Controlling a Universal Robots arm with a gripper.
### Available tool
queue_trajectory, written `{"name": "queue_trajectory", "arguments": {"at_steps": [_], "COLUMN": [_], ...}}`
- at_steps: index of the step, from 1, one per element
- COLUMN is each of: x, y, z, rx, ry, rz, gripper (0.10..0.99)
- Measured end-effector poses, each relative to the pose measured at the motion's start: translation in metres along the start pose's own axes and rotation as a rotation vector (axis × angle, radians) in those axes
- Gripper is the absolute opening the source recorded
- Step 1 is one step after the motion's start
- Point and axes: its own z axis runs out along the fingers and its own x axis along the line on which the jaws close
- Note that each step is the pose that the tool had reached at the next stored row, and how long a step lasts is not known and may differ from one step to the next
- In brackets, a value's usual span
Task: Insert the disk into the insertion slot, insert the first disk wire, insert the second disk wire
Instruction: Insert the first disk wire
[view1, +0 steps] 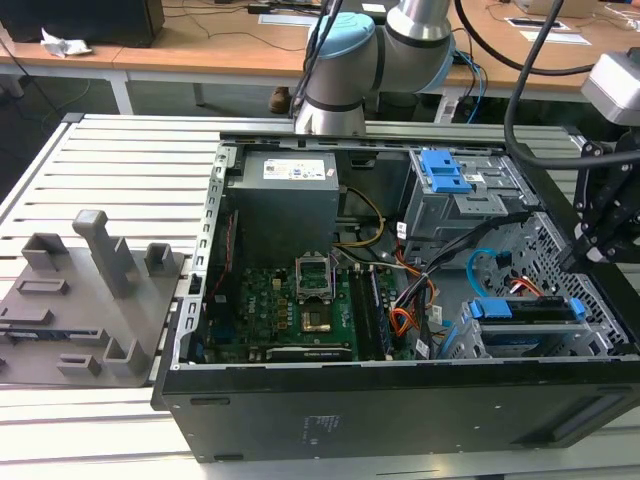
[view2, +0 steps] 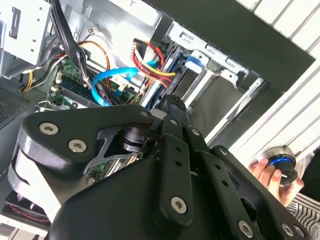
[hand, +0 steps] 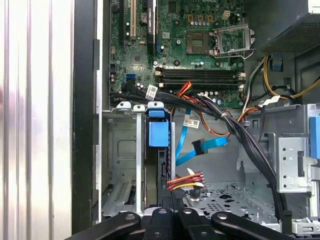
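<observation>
The gripper (hand: 172, 216) is hovering right by the red-and-yellow wire bundle (hand: 185, 181); whether it is gripping anything cannot be told. Just beyond, the disk (hand: 159, 134) is sitting in the insertion slot (hand: 122, 150). The second disk wire (hand: 184, 145) is curving beside it, its plug apart from the disk, with the motherboard (hand: 190, 45) farther off.

The disk (hand: 159, 134), seen edge-on in its bright blue carrier, is sitting upright inside the insertion slot (hand: 140, 150) of the perforated light-grey cage. The thin light-blue second disk wire (hand: 181, 142) is curving in a loop just beside it, its small dark plug (hand: 197, 146) hanging in open space, apart from the disk.
</observation>
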Motion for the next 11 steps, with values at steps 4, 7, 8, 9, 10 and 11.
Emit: {"name": "queue_trajectory", "arguments": {"at_steps": [4,7,8,9,10,11], "x": [0.0010,0.0027,0.0030,0.0032,0.0033,0.0033], "y": [0.0094,0.0165,0.0190,0.0206,0.0213,0.0213], "z": [0.0128,0.0175,0.0184,0.0189,0.0190,0.0189], "rx": [0.000,0.000,0.000,0.000,0.000,0.000], "ry": [0.0005,0.0007,0.0005,0.0005,0.0006,0.0007], "rz": [0.000,0.000,0.000,0.000,0.000,0.000], "gripper": [0.106,0.106,0.106,0.106,0.106,0.106]}}
